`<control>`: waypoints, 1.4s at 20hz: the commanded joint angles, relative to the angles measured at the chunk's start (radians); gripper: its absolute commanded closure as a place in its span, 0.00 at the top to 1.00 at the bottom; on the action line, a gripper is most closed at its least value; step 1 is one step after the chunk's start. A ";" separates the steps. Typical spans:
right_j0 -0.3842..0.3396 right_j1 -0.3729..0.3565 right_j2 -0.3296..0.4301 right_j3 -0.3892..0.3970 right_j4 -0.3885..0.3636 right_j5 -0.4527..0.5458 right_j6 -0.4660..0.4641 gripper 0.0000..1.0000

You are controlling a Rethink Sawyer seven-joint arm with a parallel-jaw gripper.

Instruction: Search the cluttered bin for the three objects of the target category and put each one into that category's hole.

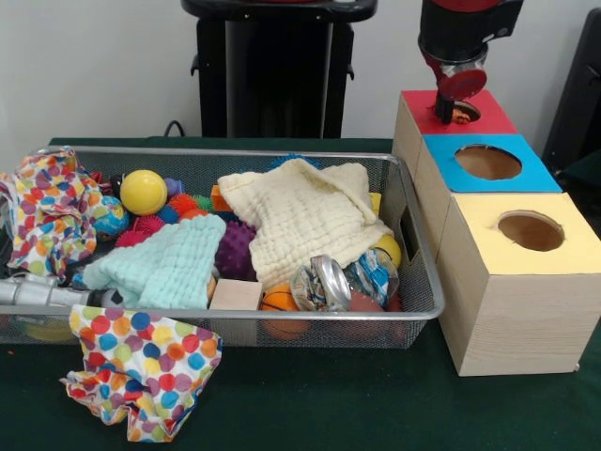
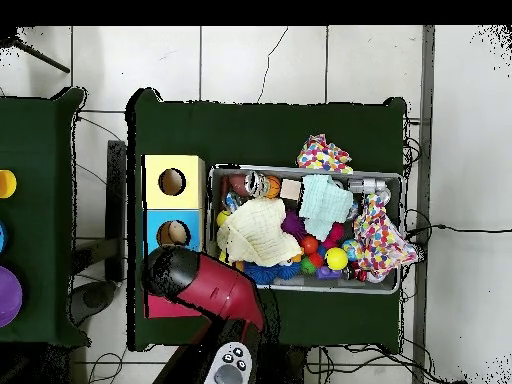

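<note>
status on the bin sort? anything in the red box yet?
Underway. The gripper hangs right over the red-topped box, at its hole, with something orange-brown at its tip; whether it is gripped or released is unclear. How many toys are already inside can't be seen. The bin remains heaped with cloths and balls.

Front, overhead; shared bin

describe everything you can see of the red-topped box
The red-topped box is a pale wooden block with a flat red top, standing farthest from the front camera in a row of three, pressed against the blue-topped box. Its round hole sits under the gripper, which hangs just above it with something orange-brown showing at the opening. The bin stands alongside. In the overhead view the arm covers most of its top.
</note>
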 commanded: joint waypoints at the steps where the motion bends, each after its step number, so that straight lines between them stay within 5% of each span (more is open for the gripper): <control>1: -0.108 -0.002 -0.010 -0.178 -0.161 0.168 -0.061 0.00; 5: -0.171 -0.002 0.027 -0.263 -0.241 0.170 -0.111 0.00; 9: -0.219 0.028 0.050 -0.345 -0.345 0.068 -0.169 0.00; 21: -0.400 0.048 0.201 -0.473 -0.590 -0.005 -0.364 0.00; 28: -0.442 0.057 0.242 -0.534 -0.719 0.028 -0.348 0.00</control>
